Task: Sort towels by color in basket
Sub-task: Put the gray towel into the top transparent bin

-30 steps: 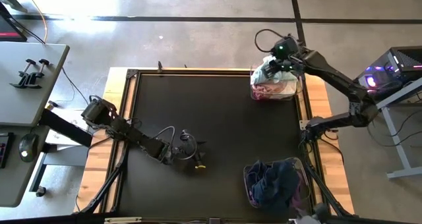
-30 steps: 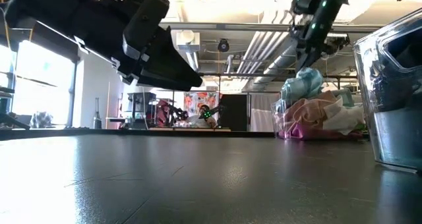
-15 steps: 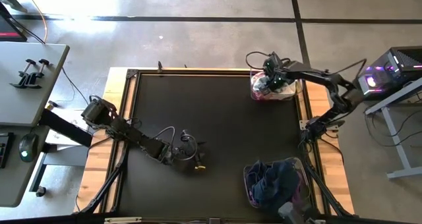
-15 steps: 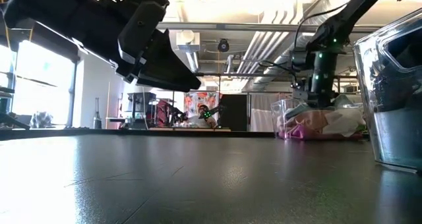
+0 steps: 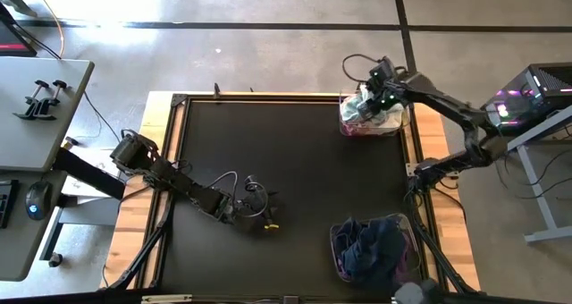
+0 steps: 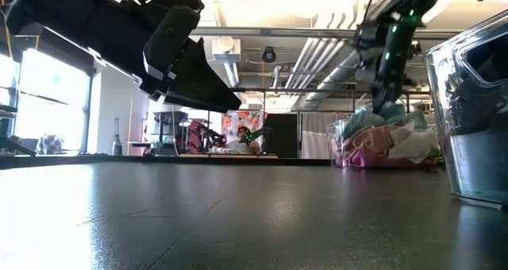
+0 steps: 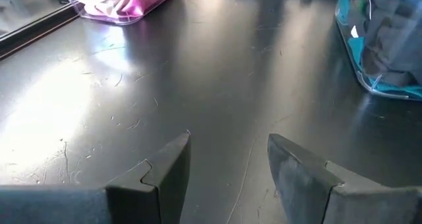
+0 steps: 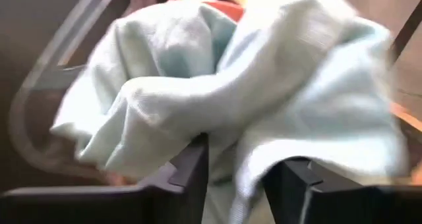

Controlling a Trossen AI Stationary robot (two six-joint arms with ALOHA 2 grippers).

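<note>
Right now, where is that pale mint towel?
The pale mint towel lies atop the light-coloured pile in the clear basket at the table's far right corner, right under the right gripper.

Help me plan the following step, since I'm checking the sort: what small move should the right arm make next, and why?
Probably open the right end effector fully and lift clear. Its fingers straddle a fold of the pale mint towel, which already lies on the heap in the far basket of light cloths. The left end effector waits open over the bare table.

Grey concrete floor (image 5: 268,54), bright window (image 6: 48,103)
</note>
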